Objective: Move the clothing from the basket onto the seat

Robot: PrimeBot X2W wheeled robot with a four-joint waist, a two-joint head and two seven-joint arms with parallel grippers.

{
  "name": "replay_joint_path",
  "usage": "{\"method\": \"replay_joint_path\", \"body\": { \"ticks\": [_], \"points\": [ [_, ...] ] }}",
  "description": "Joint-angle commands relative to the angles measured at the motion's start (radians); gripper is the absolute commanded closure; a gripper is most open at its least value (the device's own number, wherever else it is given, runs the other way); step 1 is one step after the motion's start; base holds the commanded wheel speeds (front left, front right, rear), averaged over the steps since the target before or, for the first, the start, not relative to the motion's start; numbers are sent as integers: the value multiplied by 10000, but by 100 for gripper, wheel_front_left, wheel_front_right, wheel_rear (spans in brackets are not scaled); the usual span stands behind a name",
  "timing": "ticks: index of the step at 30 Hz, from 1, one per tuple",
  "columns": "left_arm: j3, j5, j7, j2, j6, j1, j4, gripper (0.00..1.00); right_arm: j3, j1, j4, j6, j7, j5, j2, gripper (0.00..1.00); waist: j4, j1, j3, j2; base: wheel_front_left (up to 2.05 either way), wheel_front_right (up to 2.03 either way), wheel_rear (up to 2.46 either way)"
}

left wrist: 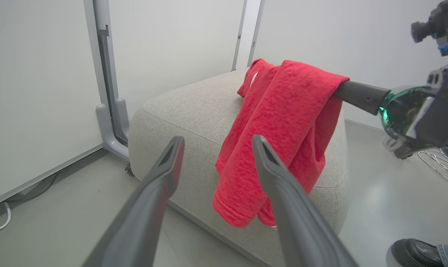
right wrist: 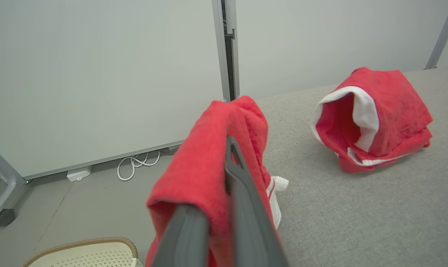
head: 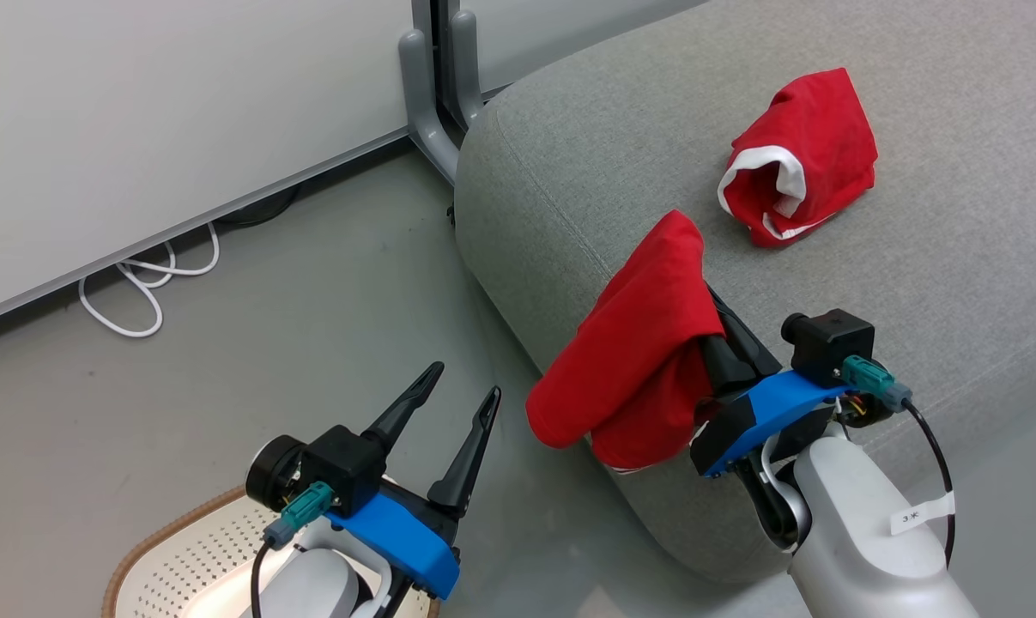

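**A:** Where does the job stand?

**B:** The first garment [head: 801,159] lies on the sofa [head: 603,137], well ahead of the right jaws and a little to their right. The second garment [head: 638,352] is clenched in the right jaws. It is draped over their left finger only and hangs below them at the sofa's rounded corner.

**A:** And the left jaws?

**B:** Spread wide, grasping nothing, and raised over the basket [head: 174,549], which sits below and behind them. Only a corner of the basket shows, so I cannot say what is inside.

**A:** So the step in hand is laying the second garment down. How should it go?

**B:** I'd carry the right jaws further forward over the cushion before letting go. Most of the cloth hangs off the corner side, so a release here would probably let it slide to the floor. I'd head towards the first garment and stop just beside it rather than on top. Then I'd lower until the hanging hem rests on the sofa, and only then open.

**A:** Anything to watch?

**B:** The cloth wraps over the left finger, so it may cling once the jaws part. Tipping the fingers downward and drawing back slowly should let it slip off the end. A person's shoe [left wrist: 413,252] also stands on the floor off to the right of the left jaws, so that arm is best kept where it is.
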Motion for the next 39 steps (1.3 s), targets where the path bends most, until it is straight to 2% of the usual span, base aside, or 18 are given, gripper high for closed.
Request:
{"method": "replay_joint_path", "body": {
  "ticks": [1,9,19,26,27,30,35,39],
  "points": [
    [-15,24,-26,13,-18,-181,-23,0,-9,60,-29,1,-36,63,11,100,14,0,4,-1,0,0,0],
    [68,128,-26,144,-18,-213,-123,0,-177,-620,-155,1,-37,-191,8,100,116,0,222,-1,0,0,0],
    [184,346,-26,409,-18,-390,-373,0,-1863,-3051,133,1,-36,-1512,9,100,179,0,917,-1,0,0,0],
    [-123,571,-24,942,-18,-914,-831,0,-2834,-5316,18,1,628,-1862,-1123,100,309,0,2066,-1,0,0,0],
    [-89,657,-26,1187,-18,-1084,-1034,0,-3295,-5808,-161,1,719,-1927,-1500,100,308,0,2493,-1,0,0,0],
    [-96,784,-23,1551,-18,-1280,-1368,0,-4034,-6261,-299,1,778,-2127,-1953,100,346,0,3079,-1,0,0,0],
    [-9,992,224,2077,23,-1682,-2056,0,-5269,-6528,-238,1,653,-2279,-2307,100,456,0,4026,-1,0,0,0],
    [128,1094,475,2402,175,-1904,-2736,0,-6154,-6199,46,1,477,-2365,-2267,100,554,0,4726,-1,0,0,0]
  ]
}}
